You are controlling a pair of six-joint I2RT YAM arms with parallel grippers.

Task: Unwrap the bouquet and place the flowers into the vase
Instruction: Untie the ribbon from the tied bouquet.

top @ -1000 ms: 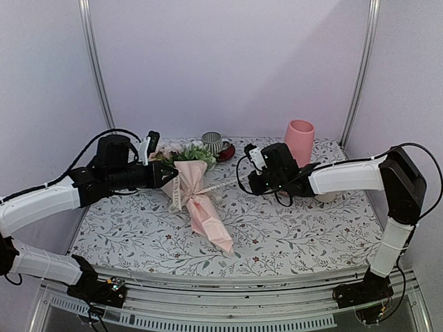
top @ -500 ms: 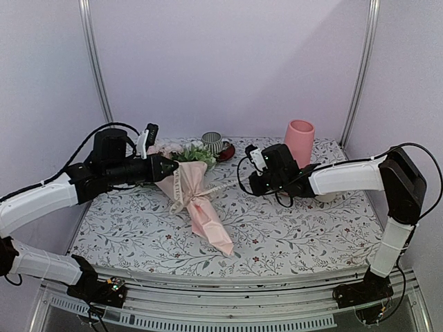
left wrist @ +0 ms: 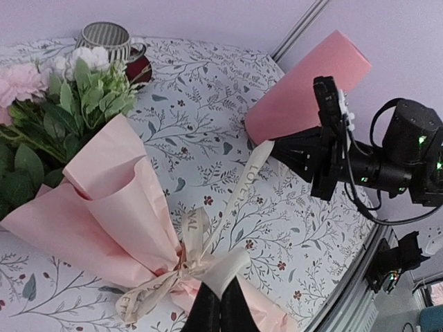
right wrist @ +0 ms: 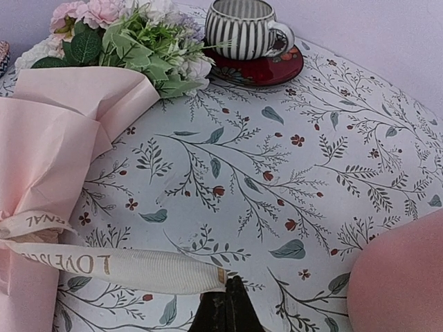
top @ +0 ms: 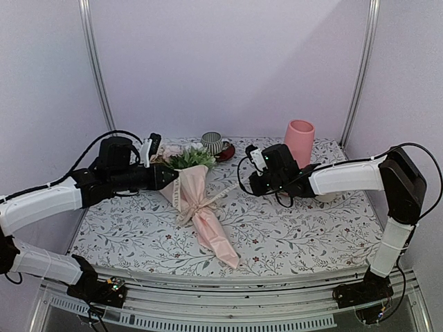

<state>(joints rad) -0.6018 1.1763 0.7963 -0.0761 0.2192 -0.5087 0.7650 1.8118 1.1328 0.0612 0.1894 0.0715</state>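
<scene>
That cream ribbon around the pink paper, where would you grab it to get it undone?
Grip the long free tail near its cut end, coming from the vase side. It runs straight out from the knot, so a pull along it should probably work that loose. The right gripper is shut on that end.

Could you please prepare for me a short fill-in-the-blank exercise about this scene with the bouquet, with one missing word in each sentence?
1. The bouquet is wrapped in pale ___ paper.
2. The ribbon held by the right end effector bears the printed word ___.
3. The striped mug stands on a ___ saucer.
4. The vase stands ___, not on its side.

Missing words: pink; LOVE; red; upright.
</scene>
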